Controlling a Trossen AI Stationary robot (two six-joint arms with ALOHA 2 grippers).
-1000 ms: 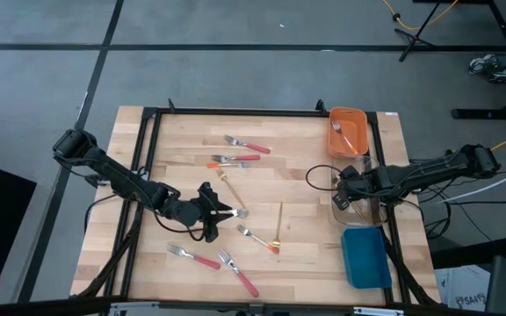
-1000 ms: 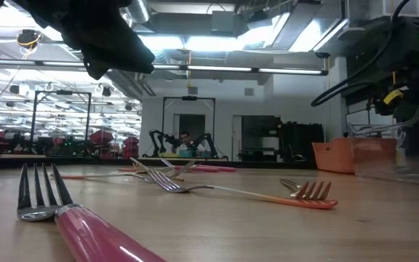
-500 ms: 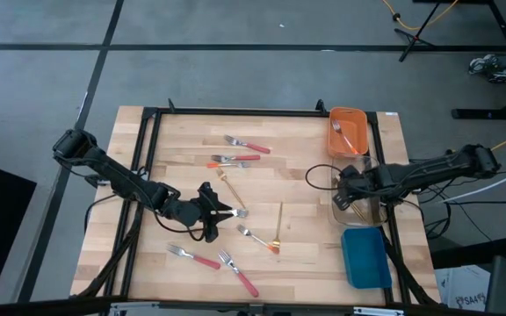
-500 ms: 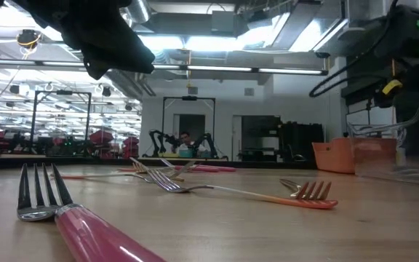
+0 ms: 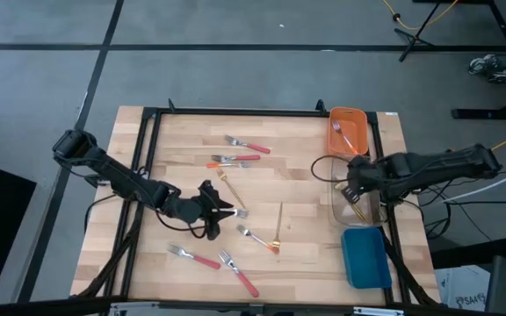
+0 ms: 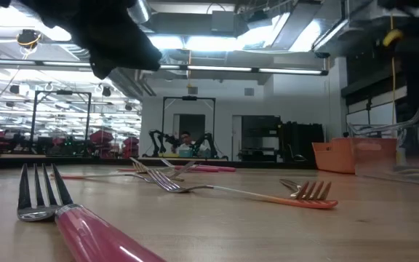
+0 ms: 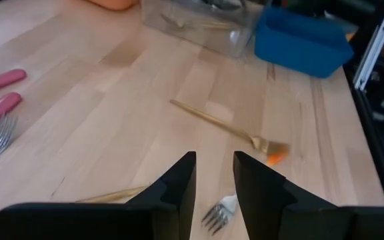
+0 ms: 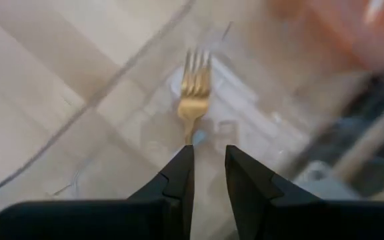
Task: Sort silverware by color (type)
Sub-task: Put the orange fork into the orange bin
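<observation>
Nearest the low camera we see a pink-handled fork [image 6: 78, 225] lying flat on the worktop [image 5: 183, 184], with an orange-handled fork [image 6: 308, 195] farther back. Our left gripper [image 5: 220, 213] hovers low mid-worktop, its fingers [image 7: 179, 187] set narrowly apart and empty, just above a silver fork head [image 7: 220, 212]; a thin gold fork [image 7: 229, 130] lies beyond. More pink-handled forks [image 5: 247, 146] rest toward the far edge. Our right gripper [image 5: 354, 195] sits over the clear bin [image 5: 358, 206], fingers [image 8: 179, 177] nearly closed, empty above a gold fork [image 8: 195, 93]. The orange bin [image 5: 347, 132] and blue bin [image 5: 365, 257] flank it.
</observation>
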